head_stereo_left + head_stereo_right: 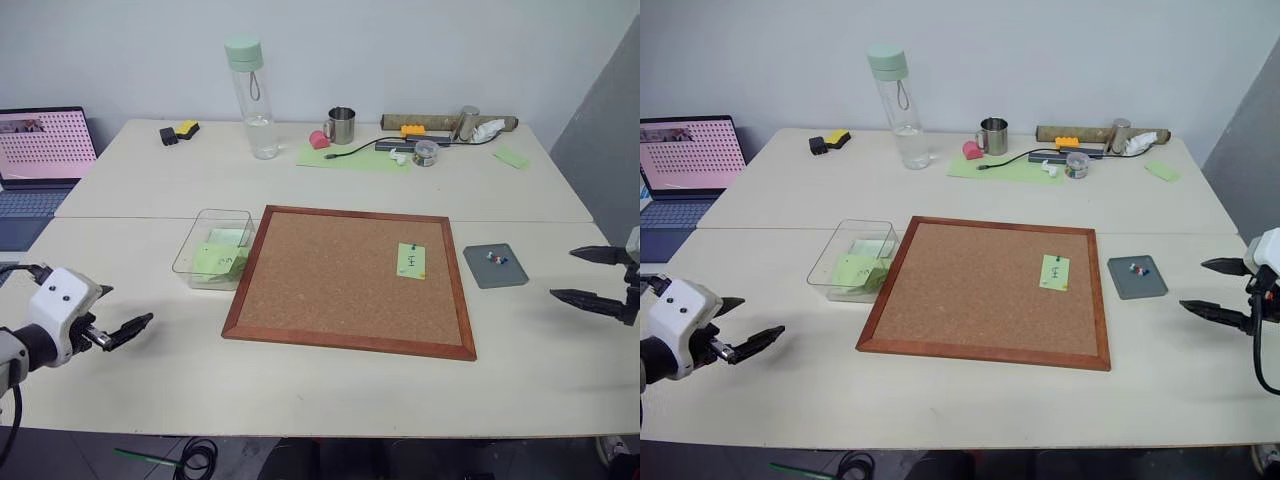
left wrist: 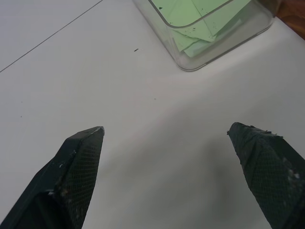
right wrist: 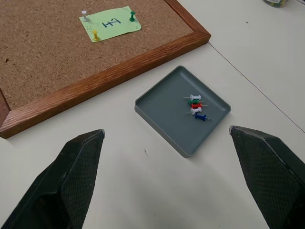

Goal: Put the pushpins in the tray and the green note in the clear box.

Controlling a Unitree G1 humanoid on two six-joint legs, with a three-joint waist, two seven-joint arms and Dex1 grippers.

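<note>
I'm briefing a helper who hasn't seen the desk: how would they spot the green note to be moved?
Find the wood-framed corkboard in the middle of the table. The green note is pinned near its right edge, close to the grey tray. Unlike the green notes in the clear box, it bears an H-like mark.

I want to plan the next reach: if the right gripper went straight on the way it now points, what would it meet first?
Probably the tray, which lies straight ahead between the open fingers of the right gripper; the corkboard lies beyond it.

Five pushpins (image 3: 196, 106), one tray (image 3: 162, 107)
</note>
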